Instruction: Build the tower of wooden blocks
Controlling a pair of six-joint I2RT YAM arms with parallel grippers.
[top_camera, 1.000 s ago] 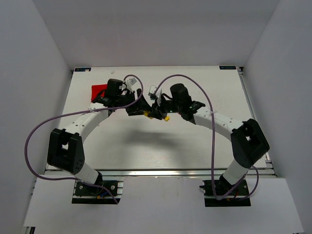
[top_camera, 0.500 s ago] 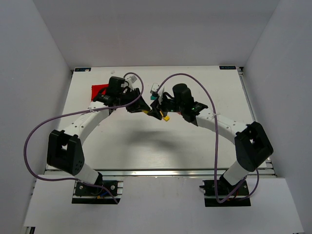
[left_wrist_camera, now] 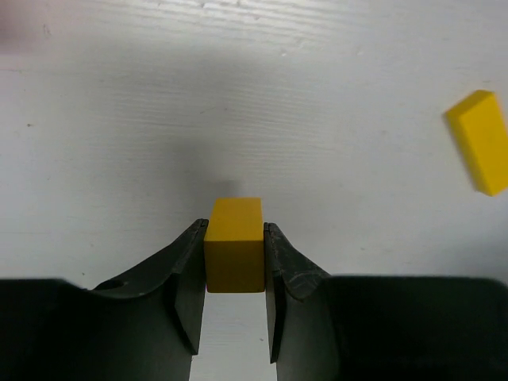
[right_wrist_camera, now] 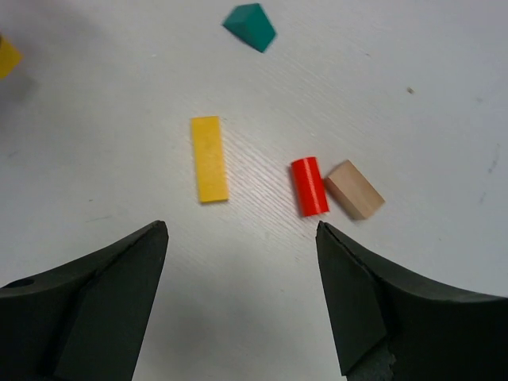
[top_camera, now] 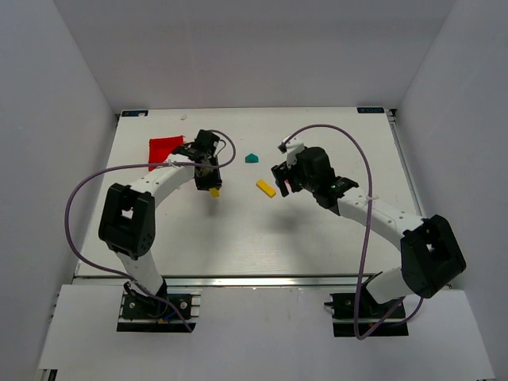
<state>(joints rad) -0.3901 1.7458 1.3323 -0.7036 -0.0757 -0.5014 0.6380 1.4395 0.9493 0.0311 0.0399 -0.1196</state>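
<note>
The left tool point(left_wrist_camera: 234, 254) is clamped on a yellow cube point(left_wrist_camera: 234, 218) over the surface point(right_wrist_camera: 397, 95), while the right tool point(right_wrist_camera: 242, 230) stands wide apart above a flat yellow block point(right_wrist_camera: 209, 159), red roll point(right_wrist_camera: 309, 186) and tan block point(right_wrist_camera: 354, 189).

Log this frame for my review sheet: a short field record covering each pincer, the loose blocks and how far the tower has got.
left pincer: shut on the yellow cube, low over the table
right pincer: open, holding nothing, above the loose blocks
loose blocks: yellow bar, red cylinder, bare wood block, teal wedge, each lying flat on the table
closest pair: red cylinder and bare wood block, side by side
tower: nothing stacked yet
</note>
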